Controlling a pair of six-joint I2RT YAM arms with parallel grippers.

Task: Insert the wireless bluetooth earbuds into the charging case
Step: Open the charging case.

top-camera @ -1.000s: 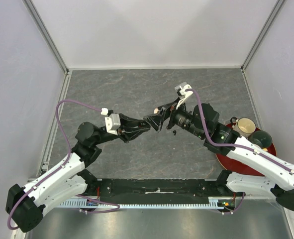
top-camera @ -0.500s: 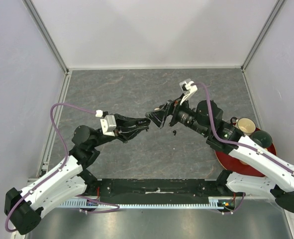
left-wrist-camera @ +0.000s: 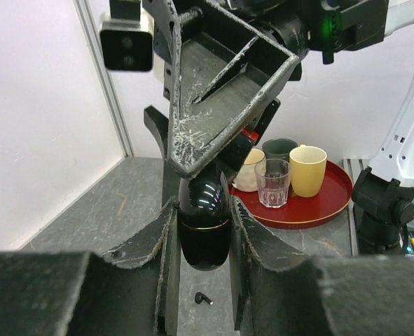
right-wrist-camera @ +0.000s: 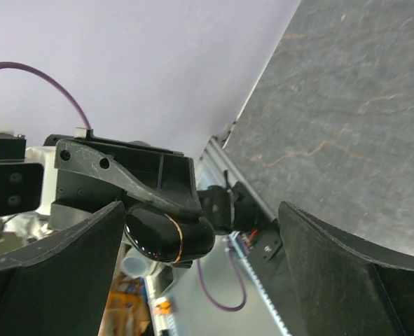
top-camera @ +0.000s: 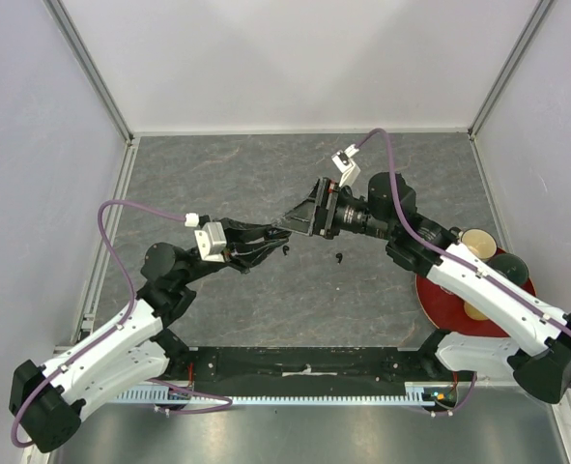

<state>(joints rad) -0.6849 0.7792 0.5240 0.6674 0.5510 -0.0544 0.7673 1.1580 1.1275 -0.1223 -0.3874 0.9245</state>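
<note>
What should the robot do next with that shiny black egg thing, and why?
Probably close the open right gripper on the top half of the charging case to lift its lid: the left gripper holds the case, it looks shut, and a black earbud lies loose on the table.

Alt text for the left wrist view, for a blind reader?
The left gripper holds a glossy black charging case; the right gripper hangs open above it. A black earbud lies on the table below, a red tray of cups behind.

Red tray [left-wrist-camera: 329, 204] — yellow mug [left-wrist-camera: 308, 170] and glass [left-wrist-camera: 272, 183] on it.
</note>
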